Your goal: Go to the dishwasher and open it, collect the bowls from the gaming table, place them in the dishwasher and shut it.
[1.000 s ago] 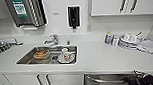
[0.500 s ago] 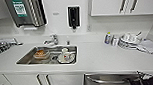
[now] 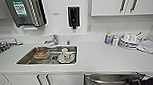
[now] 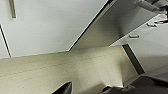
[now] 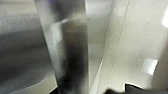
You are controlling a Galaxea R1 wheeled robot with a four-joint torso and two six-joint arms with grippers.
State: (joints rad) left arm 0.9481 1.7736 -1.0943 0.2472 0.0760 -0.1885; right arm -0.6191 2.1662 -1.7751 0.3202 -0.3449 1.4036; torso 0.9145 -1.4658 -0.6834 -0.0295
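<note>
Nearest you, at the low edge of the head view, the dishwasher (image 3: 108, 81) sits under the white surface (image 3: 100, 57) with its bar handle (image 3: 111, 79) catching light, and the right gripper (image 3: 141, 81) is a dark shape at the handle's right end; you cannot tell whether its fingers are clenched or released. The right wrist view adds a close, blurred steel bar (image 5: 67, 50), while the left wrist view gives you white cabinet fronts (image 4: 50, 25) and pale floor (image 4: 62, 70). Farther back lie the sink (image 3: 49, 55) holding dishes, stacked plates (image 3: 128, 42) at right, a black dispenser (image 3: 73, 16) on the wall and a towel dispenser's green label (image 3: 19, 8), too blurred to read.
</note>
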